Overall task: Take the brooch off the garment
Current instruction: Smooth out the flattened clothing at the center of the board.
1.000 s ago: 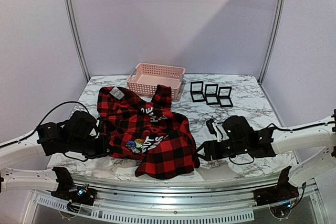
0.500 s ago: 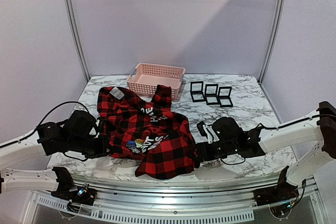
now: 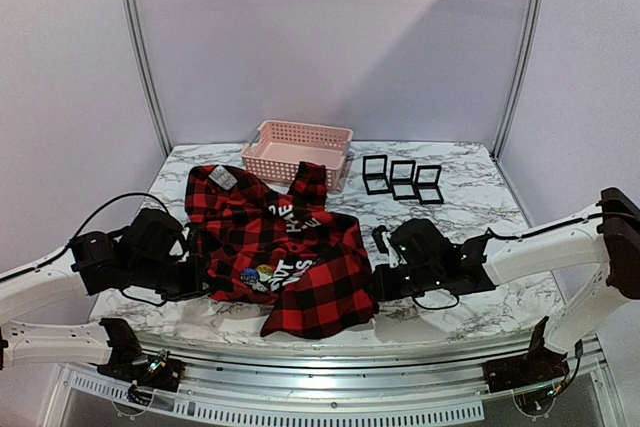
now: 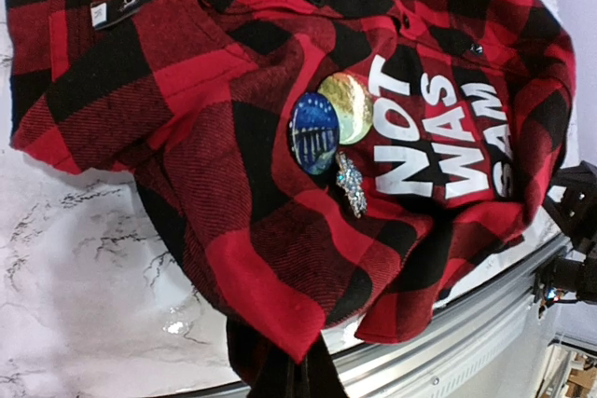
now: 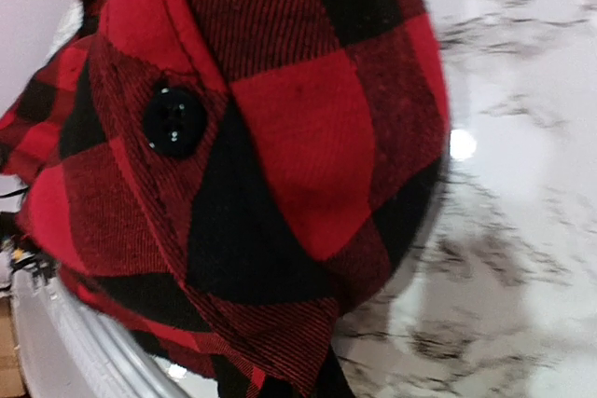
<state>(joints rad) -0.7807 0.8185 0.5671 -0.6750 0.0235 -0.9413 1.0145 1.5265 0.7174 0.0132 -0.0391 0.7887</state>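
Left claw (image 4: 287,377) pinched shut on shirt (image 4: 233,72) edge; right claw (image 5: 298,384) clamped on the opposite hem. Brooch (image 4: 351,184) pinned to shirt front, just beside two round badges (image 4: 314,132) and white lettering.

Matt flannel shirt (image 4: 187,90), glossy marble table (image 4: 75,258), glittery brooch (image 4: 351,184)

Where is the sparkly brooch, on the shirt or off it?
On. The brooch sits on the shirt fabric, just below the blue badge, beside the white lettering.
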